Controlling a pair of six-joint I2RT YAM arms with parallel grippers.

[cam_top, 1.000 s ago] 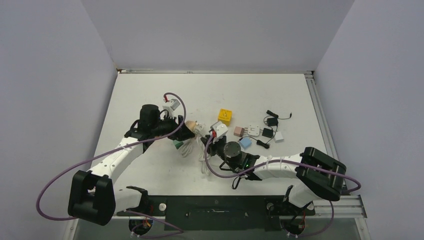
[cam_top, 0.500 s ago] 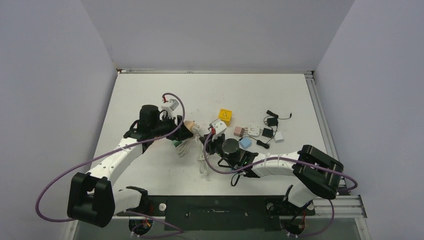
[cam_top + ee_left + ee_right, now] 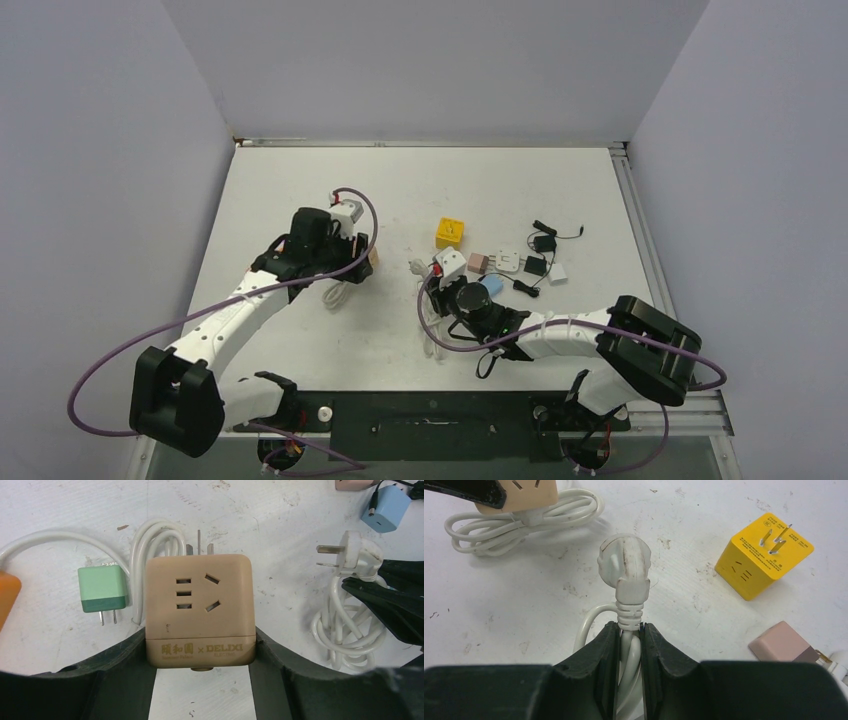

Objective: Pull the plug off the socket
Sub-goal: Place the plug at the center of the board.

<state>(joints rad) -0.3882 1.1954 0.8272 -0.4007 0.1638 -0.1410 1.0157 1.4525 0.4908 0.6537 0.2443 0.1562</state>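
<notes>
We saw the left gripper [image 3: 200, 645] pinching the tan socket block [image 3: 200, 607] by its two sides, its black fingers [image 3: 125, 655] pressed against the lower part of the block, whose slotted face was turned toward the wrist camera. Metal prongs stuck out from behind the block's far edge. Nothing was plugged into those slots. From above, the same block [image 3: 366, 257] sat at the tip of the left arm, left of the table's middle.

The right gripper [image 3: 630, 645] was pressed together on the white cable just below the white plug [image 3: 625, 567], which stood clear of the socket block and pointed away from the fingers. In the left wrist view, that plug [image 3: 356, 555] lay well apart from the block, its two pins bare and pointing left. The plug's cable hung in a coiled bundle [image 3: 350, 625] beneath it.

Just beside the socket block on the white table [image 3: 500, 190] lay a small green adapter [image 3: 102, 590], pins toward the bottom of the left wrist view, with a white looped cord [image 3: 155, 532] behind it. A yellow cube adapter [image 3: 764, 555] rested to the right of the plug, a pink adapter [image 3: 781, 642] nearer the right gripper, and a blue one [image 3: 387, 507] sat about as near.
</notes>
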